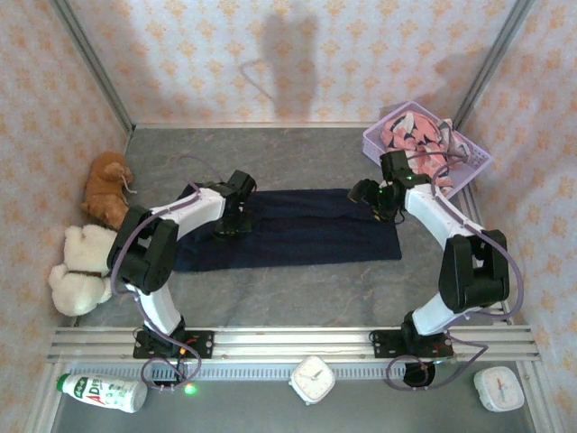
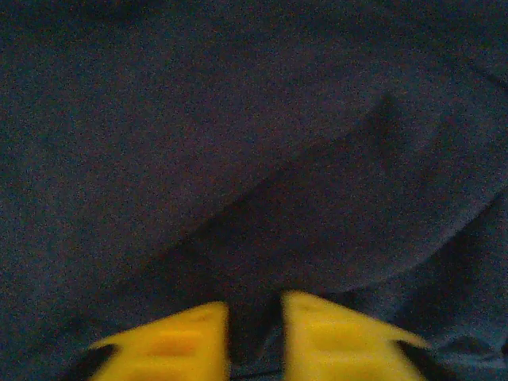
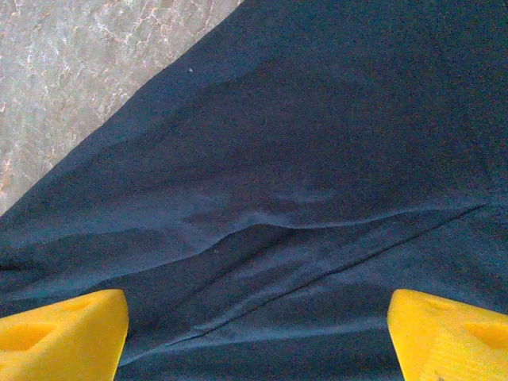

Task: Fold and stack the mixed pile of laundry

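Note:
A large dark navy garment [image 1: 297, 230] lies spread flat as a wide rectangle in the middle of the table. My left gripper [image 1: 225, 231] is down on its left part; in the left wrist view its yellow fingers [image 2: 178, 345] stand close together with a pinch of the navy cloth [image 2: 238, 159] between them. My right gripper [image 1: 368, 200] hovers over the garment's back right corner, yellow fingers [image 3: 63, 333] wide apart above wrinkled navy cloth [image 3: 317, 119], holding nothing. The salmon-pink shark-print garment [image 1: 413, 137] lies bunched in the lavender basket [image 1: 475, 165].
A brown plush toy [image 1: 108, 189] and a cream plush toy [image 1: 81, 266] sit along the left wall. Grey table [image 3: 79, 63] shows beside the garment's edge. On the near side of the rail lie a bottle [image 1: 104, 391] and two small clocks [image 1: 313, 379] [image 1: 499, 390].

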{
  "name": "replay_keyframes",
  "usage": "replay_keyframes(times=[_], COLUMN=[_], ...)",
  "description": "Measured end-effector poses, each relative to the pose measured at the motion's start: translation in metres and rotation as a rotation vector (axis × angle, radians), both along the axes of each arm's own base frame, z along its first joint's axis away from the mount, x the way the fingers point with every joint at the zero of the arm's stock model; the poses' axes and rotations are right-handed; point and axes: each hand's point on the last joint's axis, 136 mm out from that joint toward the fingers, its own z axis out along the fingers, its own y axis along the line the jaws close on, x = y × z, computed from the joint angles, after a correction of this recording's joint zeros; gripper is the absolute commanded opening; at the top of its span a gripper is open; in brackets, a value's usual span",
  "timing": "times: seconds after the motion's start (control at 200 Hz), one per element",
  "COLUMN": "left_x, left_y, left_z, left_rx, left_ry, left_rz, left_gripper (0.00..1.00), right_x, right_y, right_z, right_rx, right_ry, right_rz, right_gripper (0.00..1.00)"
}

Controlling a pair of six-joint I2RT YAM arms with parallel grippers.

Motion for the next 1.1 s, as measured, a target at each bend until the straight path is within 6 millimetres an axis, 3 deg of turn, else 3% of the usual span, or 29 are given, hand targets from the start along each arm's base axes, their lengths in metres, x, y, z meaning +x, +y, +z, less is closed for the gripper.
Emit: replay_keyframes(times=[0.215,0.495,0.53,0.59,0.666,0.726,0.826,0.936,1.031,1.101], left_x=[0.014,0.004,0.002,-0.004,-0.016,-0.023,-0.028,-0.025,-0.029,-0.037], left_y=[-0.008,-0.021,-0.025,-0.035,-0.051,-0.058,-0.051,-0.023,0.01,0.032], left_z=[0.03,0.092,0.094,0.093,0.086,0.08,0.078,0.086,0.093,0.09], left_rx=[-0.024,-0.191,-0.213,-0.248,-0.272,-0.265,-0.231,-0.205,-0.194,-0.182], left_ry=[-0.037,-0.117,-0.114,-0.093,-0.041,-0.008,0.003,-0.043,-0.089,-0.1], left_rz=[0.029,0.137,0.142,0.135,0.109,0.095,0.111,0.182,0.268,0.331], left_gripper=[0.0,0.0,0.1,0.52,0.63,0.86,0.87,0.85,0.78,0.66], right_x=[-0.002,-0.002,-0.002,-0.002,-0.002,-0.003,-0.005,-0.008,-0.012,-0.016], right_y=[-0.002,-0.003,-0.003,-0.003,-0.002,-0.001,0.006,0.026,0.057,0.087], right_z=[0.001,0.001,0.001,0.001,0.001,0.001,0.001,0.0,-0.003,-0.006], right_rx=[-0.009,-0.01,-0.01,-0.01,-0.01,-0.012,-0.012,-0.004,0.011,0.026], right_ry=[0.004,0.005,0.005,0.005,0.005,0.005,0.005,0.007,0.011,0.013], right_rz=[-0.005,-0.012,-0.012,-0.012,-0.011,-0.008,0.012,0.068,0.15,0.227], right_gripper=[0.85,0.85,0.85,0.85,0.85,0.85,0.85,0.84,0.82,0.81])
